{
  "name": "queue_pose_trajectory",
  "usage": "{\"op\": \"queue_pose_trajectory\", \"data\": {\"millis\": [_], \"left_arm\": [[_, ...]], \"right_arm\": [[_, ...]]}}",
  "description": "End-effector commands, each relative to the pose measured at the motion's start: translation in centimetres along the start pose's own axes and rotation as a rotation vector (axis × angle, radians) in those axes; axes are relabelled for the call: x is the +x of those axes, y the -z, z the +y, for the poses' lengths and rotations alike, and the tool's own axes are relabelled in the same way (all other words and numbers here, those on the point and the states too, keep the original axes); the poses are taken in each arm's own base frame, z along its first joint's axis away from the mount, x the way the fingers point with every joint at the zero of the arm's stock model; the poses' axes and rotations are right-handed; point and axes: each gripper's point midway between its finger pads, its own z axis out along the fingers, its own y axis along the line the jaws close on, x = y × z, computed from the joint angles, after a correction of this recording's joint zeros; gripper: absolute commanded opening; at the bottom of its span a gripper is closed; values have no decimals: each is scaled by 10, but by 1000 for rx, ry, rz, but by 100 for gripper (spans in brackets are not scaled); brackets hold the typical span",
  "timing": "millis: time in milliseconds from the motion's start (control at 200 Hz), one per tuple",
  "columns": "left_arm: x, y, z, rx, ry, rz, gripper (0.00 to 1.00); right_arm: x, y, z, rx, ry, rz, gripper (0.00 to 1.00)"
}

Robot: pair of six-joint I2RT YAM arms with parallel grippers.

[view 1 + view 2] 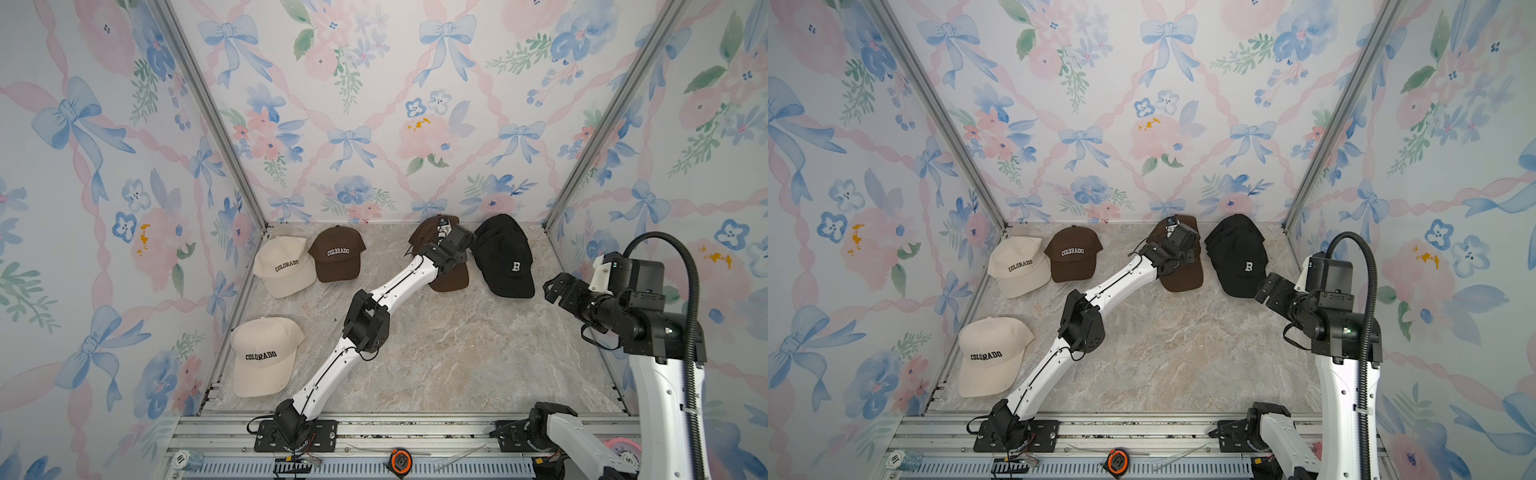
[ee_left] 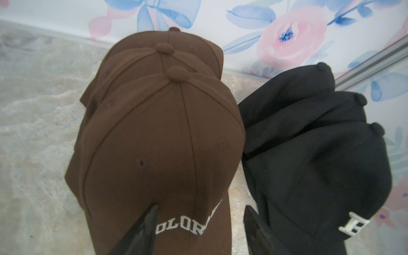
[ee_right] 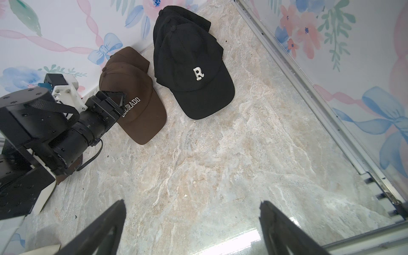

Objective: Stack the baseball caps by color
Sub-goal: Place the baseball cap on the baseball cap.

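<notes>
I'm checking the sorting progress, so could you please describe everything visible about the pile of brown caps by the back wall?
The pile of brown fabric baseball caps holds three caps, nested and staggered, each crown button showing. The top one bears white "COLORADO" lettering, its curved brim pointing away from the back wall. It rests on the marble-patterned tabletop, its edge against the black cap pile. The left gripper hangs over the lettering, fingers apart, gripping nothing.
</notes>
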Motion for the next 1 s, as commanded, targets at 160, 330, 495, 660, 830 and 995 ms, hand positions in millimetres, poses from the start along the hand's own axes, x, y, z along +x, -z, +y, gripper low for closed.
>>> {"op": "queue_pose_trajectory", "data": {"millis": [160, 330, 495, 660, 830, 995], "left_arm": [[-15, 35, 18, -25, -51, 26, 78], [-54, 81, 27, -38, -93, -42, 91], [-86, 121, 65, -72, -76, -67, 94], [-108, 155, 132, -179, -41, -96, 93], [-112, 185, 196, -271, -9, -98, 94], [-106, 210, 242, -318, 20, -92, 98]], "right_arm": [[-1, -16, 8, -39, -12, 29, 96], [-1, -29, 22, -83, 30, 55, 96], [-2, -48, 49, -88, 131, 77, 96], [-1, -81, 86, -128, 184, 120, 98], [-2, -115, 124, -160, 251, 160, 99], [-9, -141, 165, -186, 305, 175, 98]]}}
